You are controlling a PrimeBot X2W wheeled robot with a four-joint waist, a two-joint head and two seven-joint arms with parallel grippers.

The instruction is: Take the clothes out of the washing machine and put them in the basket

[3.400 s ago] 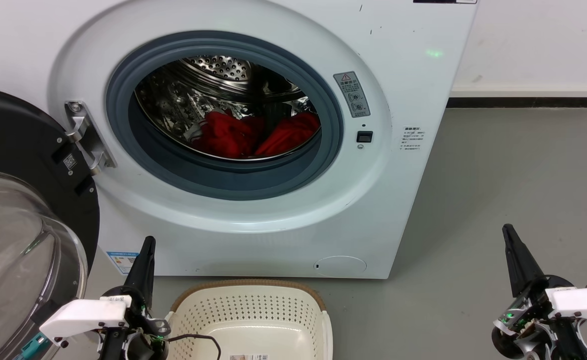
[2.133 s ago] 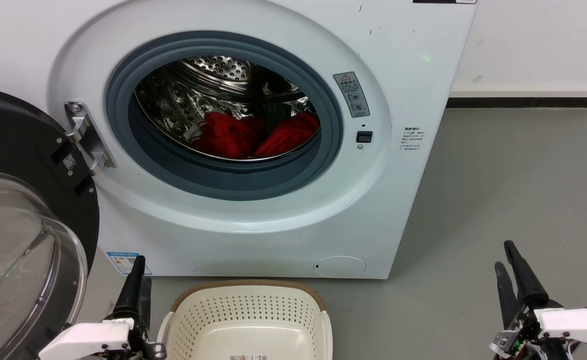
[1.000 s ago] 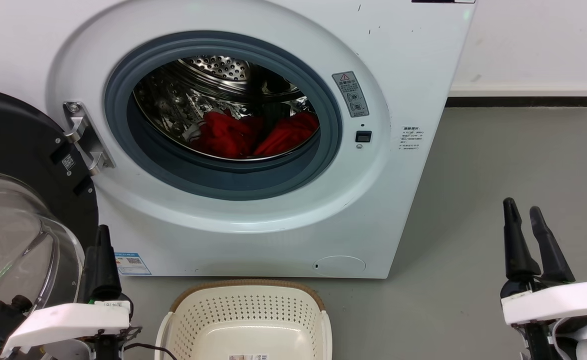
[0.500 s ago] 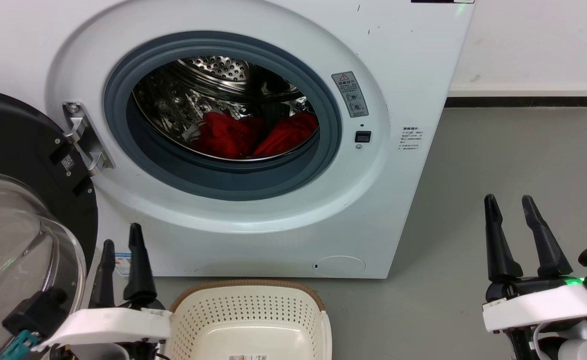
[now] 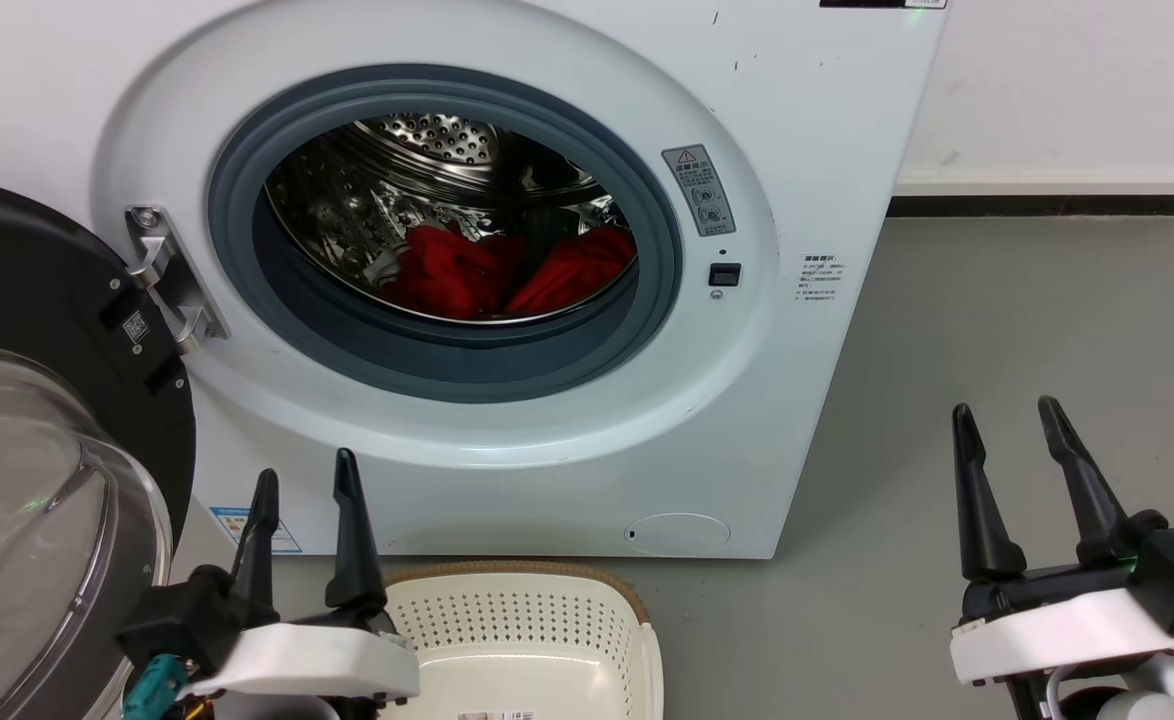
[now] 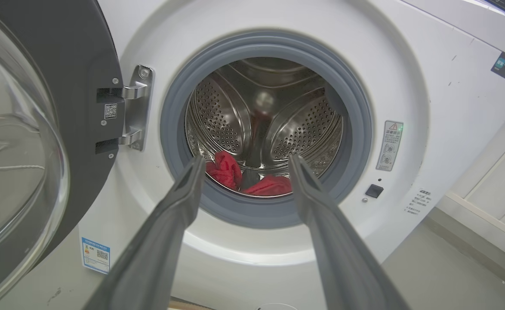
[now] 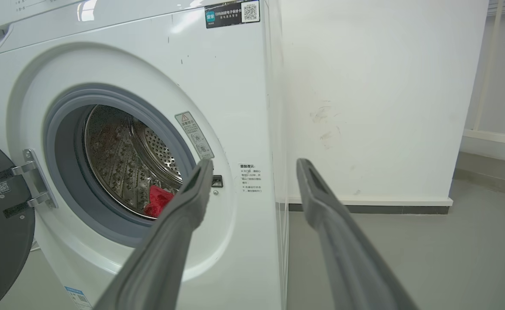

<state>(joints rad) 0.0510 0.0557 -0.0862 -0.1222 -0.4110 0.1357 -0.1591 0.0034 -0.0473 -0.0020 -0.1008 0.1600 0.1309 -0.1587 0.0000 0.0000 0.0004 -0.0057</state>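
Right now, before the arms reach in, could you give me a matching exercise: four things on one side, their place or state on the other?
Things:
1. clothes
2. basket
3. door
4. left gripper

Place or state:
a. swung open
b. inside the drum
c. on the grey floor
d. fingers apart, holding nothing

Pairs: 1-b, 2-c, 3-a, 4-d

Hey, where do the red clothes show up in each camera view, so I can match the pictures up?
Head view: the clothes lie low inside the porthole, in the upper middle of the picture.
Left wrist view: the clothes sit near the picture's centre.
Right wrist view: the clothes peek out left of centre, slightly low.
Shared landmark: the warning sticker just right of the porthole.
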